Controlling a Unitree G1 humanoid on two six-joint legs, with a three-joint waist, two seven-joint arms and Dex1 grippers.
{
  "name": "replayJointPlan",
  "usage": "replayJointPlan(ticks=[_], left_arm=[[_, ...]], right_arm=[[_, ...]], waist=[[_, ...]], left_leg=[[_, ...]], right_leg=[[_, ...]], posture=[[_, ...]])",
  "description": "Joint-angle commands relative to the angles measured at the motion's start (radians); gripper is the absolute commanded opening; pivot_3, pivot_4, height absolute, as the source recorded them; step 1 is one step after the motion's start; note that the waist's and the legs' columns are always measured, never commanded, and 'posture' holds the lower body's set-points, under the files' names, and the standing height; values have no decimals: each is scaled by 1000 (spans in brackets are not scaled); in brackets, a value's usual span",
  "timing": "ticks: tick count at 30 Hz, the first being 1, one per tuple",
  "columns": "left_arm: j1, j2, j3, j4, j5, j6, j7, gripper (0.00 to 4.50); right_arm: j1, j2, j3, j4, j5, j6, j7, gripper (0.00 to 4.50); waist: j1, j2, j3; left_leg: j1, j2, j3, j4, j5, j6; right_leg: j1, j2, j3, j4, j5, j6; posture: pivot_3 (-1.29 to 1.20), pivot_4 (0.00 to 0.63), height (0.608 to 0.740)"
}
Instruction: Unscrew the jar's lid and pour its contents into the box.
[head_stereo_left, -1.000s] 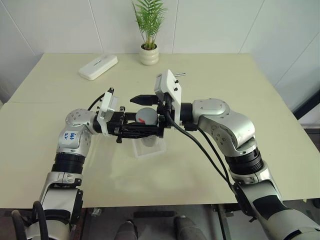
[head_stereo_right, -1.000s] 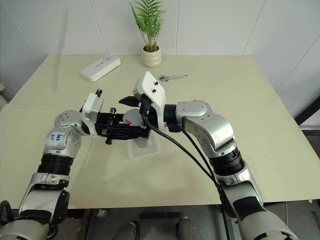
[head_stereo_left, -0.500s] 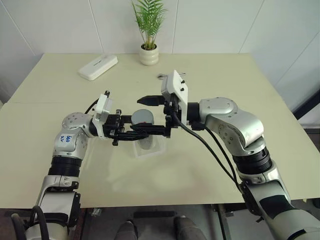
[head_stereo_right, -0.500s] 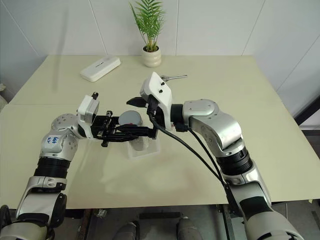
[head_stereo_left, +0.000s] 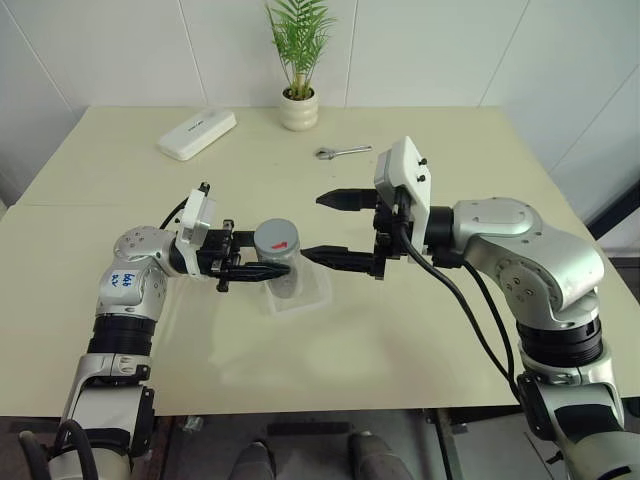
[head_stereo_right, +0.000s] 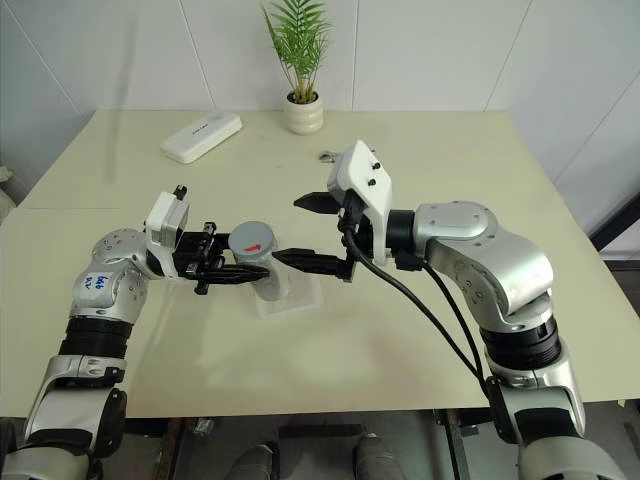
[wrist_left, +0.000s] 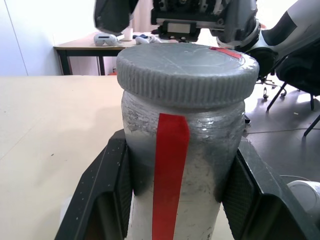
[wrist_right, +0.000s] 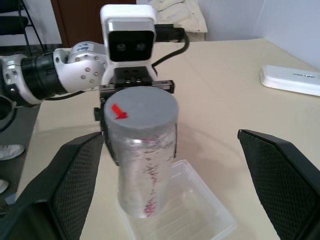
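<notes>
Left gripper (head_stereo_left: 262, 268) clamps the jar (head_stereo_left: 280, 266) upright, lid (head_stereo_left: 277, 237) on, above the box (head_stereo_left: 298, 291) mid-table. Right gripper (head_stereo_left: 335, 228) spread wide, empty, just beside the lid.

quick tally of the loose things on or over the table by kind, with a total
jar (lid on): 1, jar with lid
clear box: 1, box
white oblong device: 1, device
potted plant: 1, plant
small metal tool: 1, tool
total: 5
</notes>
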Motion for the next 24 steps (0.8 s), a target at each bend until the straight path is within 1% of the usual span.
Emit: replayJointPlan(ticks=[1, 5, 7, 14, 21, 24], left_arm=[[-37, 8, 12, 11, -9, -19, -26, 1958], [-64, -11, -1, 35, -9, -26, -39, 1958], [-73, -19, -6, 43, -10, -29, -43, 1958], [-107, -45, -27, 77, -2, -45, -61, 1958], [-125, -42, -45, 101, 4, -52, -65, 1958], [-122, -36, -47, 95, 2, -49, -64, 1958]], right_arm=[[-26, 11, -59, -41, 42, 17, -42, 4486], [-71, 78, -64, -3, 65, 13, -86, 4486], [-81, 94, -55, 17, 60, 4, -90, 4486], [-123, 156, 37, 136, 6, -85, -31, 4486], [-155, 210, 108, 248, -75, -176, 1, 4486], [-158, 224, 121, 264, -92, -193, 14, 4486]], waist=[[1, 0, 0], [-2, 0, 0], [-1, 0, 0], [-2, 0, 0], [-4, 0, 0], [-5, 0, 0]], left_leg=[[0, 0, 0, 0, 0, 0], [0, 0, 0, 0, 0, 0], [0, 0, 0, 0, 0, 0], [0, 0, 0, 0, 0, 0], [0, 0, 0, 0, 0, 0], [0, 0, 0, 0, 0, 0]], right_leg=[[0, 0, 0, 0, 0, 0], [0, 0, 0, 1, 0, 0], [0, 0, 0, 1, 0, 0], [0, 0, 0, 0, 0, 0], [0, 0, 0, 1, 0, 0], [0, 0, 0, 1, 0, 0]], posture=[[0, 150, 740], [0, 150, 740], [0, 150, 740], [0, 150, 740], [0, 150, 740], [0, 150, 740]])
